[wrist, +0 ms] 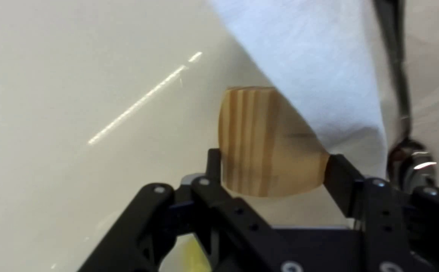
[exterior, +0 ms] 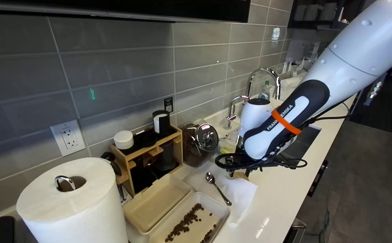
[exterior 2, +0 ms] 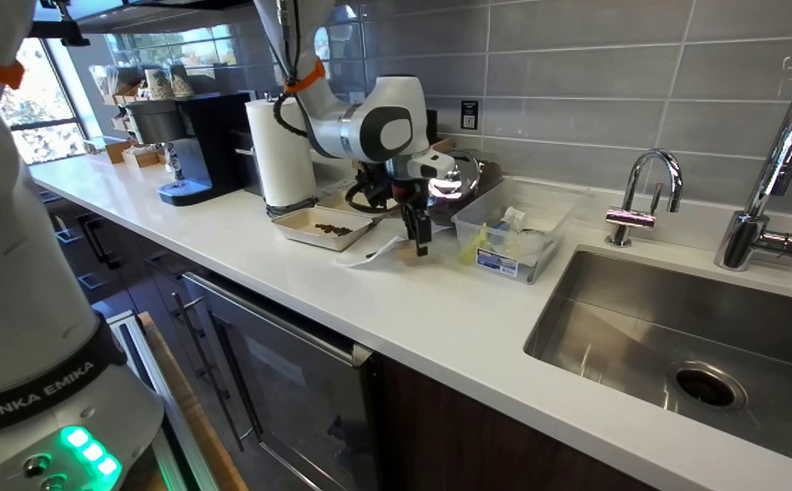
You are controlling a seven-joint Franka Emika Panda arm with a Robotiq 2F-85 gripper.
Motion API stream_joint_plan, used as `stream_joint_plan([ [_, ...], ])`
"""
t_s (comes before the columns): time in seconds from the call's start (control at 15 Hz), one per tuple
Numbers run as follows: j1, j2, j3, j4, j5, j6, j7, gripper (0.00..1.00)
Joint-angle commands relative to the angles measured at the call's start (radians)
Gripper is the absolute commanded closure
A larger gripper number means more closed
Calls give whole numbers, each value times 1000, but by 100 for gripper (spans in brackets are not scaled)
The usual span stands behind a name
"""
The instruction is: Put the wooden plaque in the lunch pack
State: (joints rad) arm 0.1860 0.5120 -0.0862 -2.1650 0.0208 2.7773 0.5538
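My gripper straddles the wooden plaque, clamped between the fingers; I'd keep squeezing while lifting past the overlapping paper towel.

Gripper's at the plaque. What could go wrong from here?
The paper towel overlaps the wooden plaque; lifting might drag the towel and the spoon on it.
The gripper has closed on the plaque, but it may slip.
A bump could scatter loose brown bits in the tray.
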Motion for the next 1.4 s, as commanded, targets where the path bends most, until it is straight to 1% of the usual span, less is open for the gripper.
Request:
stream_joint_plan([
  [0.0,-9,-90,71,-55,35,30,-118,57],
  [0.07,-1,-102,78,-52,31,42,-126,57],
  [0.13,27,-110,54,-50,-1,61,-105,57],
  [0.27,94,-124,-23,-48,-66,94,-25,57],
  [0.33,84,-130,-10,-49,-50,99,-46,57],
  [0.4,104,-135,-33,-52,-67,112,-32,57],
  [0.47,76,-143,5,-55,-33,105,-77,57],
  [0.6,59,-146,34,-54,-18,93,-119,57],
  [0.67,24,-139,93,-47,29,95,-175,57],
  [0.93,51,-80,148,8,22,156,-224,57],
  [1.0,63,-65,154,22,13,172,-231,57],
  [1.07,88,-46,145,40,-5,192,-222,57],
  [1.33,194,39,89,143,-50,183,-193,57],
])
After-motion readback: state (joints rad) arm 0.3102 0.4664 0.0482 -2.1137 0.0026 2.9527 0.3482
